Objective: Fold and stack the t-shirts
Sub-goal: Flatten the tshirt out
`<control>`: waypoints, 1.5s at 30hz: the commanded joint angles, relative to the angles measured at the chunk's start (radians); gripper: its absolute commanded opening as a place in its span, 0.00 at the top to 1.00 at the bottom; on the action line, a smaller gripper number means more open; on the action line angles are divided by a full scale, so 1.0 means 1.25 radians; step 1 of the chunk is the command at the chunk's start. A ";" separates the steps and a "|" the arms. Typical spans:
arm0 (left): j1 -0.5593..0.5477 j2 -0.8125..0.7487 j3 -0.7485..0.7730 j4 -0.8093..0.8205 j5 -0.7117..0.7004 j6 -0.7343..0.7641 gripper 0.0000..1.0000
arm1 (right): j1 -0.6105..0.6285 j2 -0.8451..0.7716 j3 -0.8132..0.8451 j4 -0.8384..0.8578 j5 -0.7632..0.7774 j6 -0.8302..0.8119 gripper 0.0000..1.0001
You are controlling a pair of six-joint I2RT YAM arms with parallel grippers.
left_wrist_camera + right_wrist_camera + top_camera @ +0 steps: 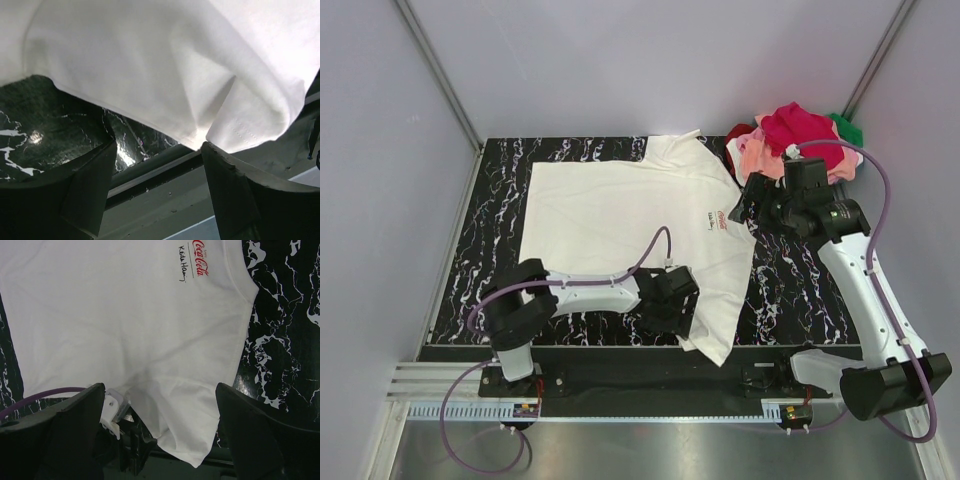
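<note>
- The white t-shirt [620,215] lies spread out flat on the black marbled table [490,250], with its collar toward the right side.
- It has a small red logo [200,262] on the chest, with a dark scribble just beside it.
- One near corner of the shirt droops over the table's near edge, past the flat part.
- My left gripper [159,145] sits low at that near edge, by the near sleeve.
- Its fingers [90,175] stand apart, with nothing clamped between them.
- A folded edge of cloth hangs just in front of the tips. I cannot tell whether it touches the right-hand finger or only comes close.
- My right gripper [748,200] hovers above the shirt by its collar. Its jaws are wide apart and hold nothing.
- From the right wrist I look across the shirt toward its near sleeve, where a purple cable [40,397] shows at the cloth's edge.
- The pile of other t-shirts [800,140], pink, magenta, dark red and green, sits bunched and unfolded at the far right corner, just behind my right gripper.
</note>
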 commanded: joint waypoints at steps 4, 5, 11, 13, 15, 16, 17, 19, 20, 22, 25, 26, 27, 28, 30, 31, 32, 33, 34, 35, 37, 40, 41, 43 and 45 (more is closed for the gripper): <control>-0.003 0.085 0.082 -0.044 -0.071 -0.005 0.38 | 0.000 -0.037 -0.003 -0.002 0.016 -0.016 0.00; -0.004 0.094 0.091 -0.050 -0.078 -0.005 0.39 | 0.001 -0.038 -0.003 0.000 0.016 -0.015 0.00; -0.005 0.157 0.126 -0.106 -0.098 0.008 0.69 | 0.000 -0.052 -0.014 -0.004 0.003 -0.017 0.00; -0.005 0.175 0.126 -0.123 -0.101 0.020 0.76 | 0.000 -0.062 -0.018 0.000 0.002 -0.020 0.00; -0.005 0.201 0.131 -0.145 -0.112 0.036 0.77 | 0.000 -0.073 -0.028 0.002 0.003 -0.019 0.00; -0.004 0.207 0.137 -0.151 -0.116 0.040 0.78 | 0.000 -0.075 -0.035 0.007 0.002 -0.017 0.00; -0.005 0.222 0.140 -0.166 -0.124 0.046 0.78 | 0.000 -0.079 -0.036 0.009 -0.002 -0.016 0.00; -0.007 0.231 0.151 -0.178 -0.127 0.056 0.79 | 0.000 -0.081 -0.040 0.011 -0.005 -0.017 0.00; -0.005 0.239 0.157 -0.193 -0.128 0.060 0.79 | 0.000 -0.083 -0.044 0.011 -0.008 -0.016 0.00; -0.009 0.242 0.163 -0.243 -0.130 0.076 0.91 | 0.001 -0.085 -0.045 0.007 -0.010 -0.021 0.00; -0.020 0.208 0.131 -0.306 -0.155 0.088 1.00 | 0.000 -0.100 -0.051 0.005 -0.003 -0.026 0.00; -0.023 0.164 0.085 -0.312 -0.157 0.087 1.00 | 0.000 -0.105 -0.058 0.005 0.001 -0.025 0.00; -0.021 0.138 0.054 -0.306 -0.150 0.079 1.00 | 0.000 -0.116 -0.062 0.006 0.003 -0.025 0.00; -0.023 0.112 0.030 -0.303 -0.141 0.073 1.00 | 0.000 -0.119 -0.072 0.006 0.003 -0.021 0.00; -0.026 0.042 -0.024 -0.314 -0.133 0.049 1.00 | 0.000 -0.129 -0.079 0.008 0.003 -0.016 0.00; -0.029 0.023 -0.036 -0.318 -0.127 0.043 1.00 | 0.000 -0.129 -0.084 0.007 0.003 -0.010 0.00; -0.032 -0.011 -0.045 -0.327 -0.132 0.028 1.00 | 0.000 -0.129 -0.087 0.007 -0.002 -0.009 0.00; -0.041 -0.026 -0.052 -0.355 -0.140 0.020 1.00 | 0.001 -0.129 -0.089 0.007 -0.002 -0.007 0.00; -0.043 -0.042 -0.054 -0.365 -0.146 0.016 0.98 | 0.000 -0.128 -0.091 0.007 -0.002 -0.004 0.00; -0.045 -0.068 -0.055 -0.374 -0.144 0.009 0.85 | 0.000 -0.126 -0.093 0.007 -0.004 -0.004 0.00; -0.050 -0.099 -0.041 -0.395 -0.137 0.004 0.49 | 0.000 -0.123 -0.099 0.011 -0.005 0.001 0.00; -0.050 -0.184 0.012 -0.413 -0.136 0.013 0.03 | 0.000 -0.107 -0.107 0.019 -0.018 0.008 0.00; -0.045 -0.229 0.033 -0.420 -0.157 0.022 0.01 | 0.001 -0.094 -0.110 0.020 -0.027 0.011 0.00; -0.003 -0.272 0.074 -0.455 -0.182 0.037 0.01 | 0.001 -0.072 -0.101 0.007 -0.040 0.018 0.00; 0.088 -0.340 0.070 -0.469 -0.206 0.072 0.01 | 0.005 -0.052 -0.094 -0.012 -0.058 0.029 0.00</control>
